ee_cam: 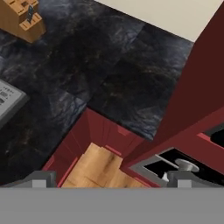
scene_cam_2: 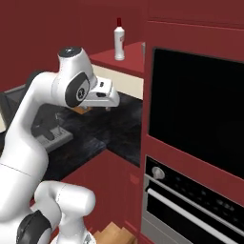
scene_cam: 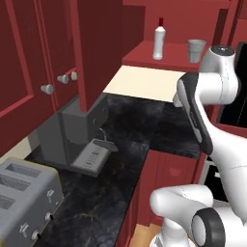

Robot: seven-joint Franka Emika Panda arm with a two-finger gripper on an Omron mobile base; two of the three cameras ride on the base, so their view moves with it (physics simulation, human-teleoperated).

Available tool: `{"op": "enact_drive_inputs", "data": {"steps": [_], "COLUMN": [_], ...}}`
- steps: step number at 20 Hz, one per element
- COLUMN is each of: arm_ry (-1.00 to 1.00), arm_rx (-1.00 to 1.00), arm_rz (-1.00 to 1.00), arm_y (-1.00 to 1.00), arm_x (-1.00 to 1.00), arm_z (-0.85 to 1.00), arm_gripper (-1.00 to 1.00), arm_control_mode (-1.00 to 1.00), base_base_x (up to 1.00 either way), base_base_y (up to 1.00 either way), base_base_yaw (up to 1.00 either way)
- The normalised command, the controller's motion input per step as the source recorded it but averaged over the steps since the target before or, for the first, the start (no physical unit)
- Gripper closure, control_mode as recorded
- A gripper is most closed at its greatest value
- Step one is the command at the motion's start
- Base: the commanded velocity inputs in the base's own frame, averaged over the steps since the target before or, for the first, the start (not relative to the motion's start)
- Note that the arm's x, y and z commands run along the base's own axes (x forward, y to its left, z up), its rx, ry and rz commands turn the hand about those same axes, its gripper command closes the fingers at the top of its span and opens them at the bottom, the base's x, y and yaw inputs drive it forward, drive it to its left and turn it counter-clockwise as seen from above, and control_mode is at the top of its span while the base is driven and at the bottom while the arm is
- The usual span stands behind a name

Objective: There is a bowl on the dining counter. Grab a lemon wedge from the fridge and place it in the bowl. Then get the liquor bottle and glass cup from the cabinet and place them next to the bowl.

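Two of the task's things, the liquor bottle [scene_cam: 159,42] and the glass cup [scene_cam: 196,50], stand upright and a little apart on a red shelf [scene_cam: 144,57] of the open cabinet, at the upper middle and upper right of the left base view; in the right base view the bottle sits at the upper middle, just left of the black wall oven [scene_cam_2: 198,109]. Neither has been picked up, so the cabinet half of the job is, by my reading, not yet done; whether the lemon wedge already lies in the bowl cannot be judged here. The tool [ee_cam: 111,177] is released, its two dark tips standing wide apart at the bottom of the hand view with nothing between them, and it looks down past the edge of the dark veined countertop [scene_cam: 120,144] to the wooden floor [ee_cam: 94,168] below. As for containers, the cup looks empty as far as its translucent wall lets one tell, and the bottle carries its red top. A knife block [ee_cam: 21,18] sits at the upper left of the hand view, a grey coffee machine [scene_cam: 72,132] at the middle left of the left base view, and a toaster [scene_cam: 26,200] at its lower left. The arm would likely have to rise toward the shelf next.
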Motion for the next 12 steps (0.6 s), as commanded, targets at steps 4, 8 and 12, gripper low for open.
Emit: {"op": "enact_drive_inputs", "data": {"steps": [4, 8, 12], "arm_ry": [0.0, -0.1, -0.21], "arm_rx": [0.0, -0.07, -0.09], "arm_rz": [0.0, -0.08, -0.06], "arm_y": [0.0, 0.07, 0.01], "arm_x": [0.0, 0.51, 0.59], "arm_z": [0.0, 0.29, 0.46], "arm_gripper": [-1.0, -1.0, -1.0], "arm_control_mode": [1.0, -1.0, -1.0], "base_base_x": [0.84, 0.0, 0.0], "base_base_y": [0.08, 0.0, 0.0], "base_base_yaw": [-0.12, 0.0, 0.0]}}
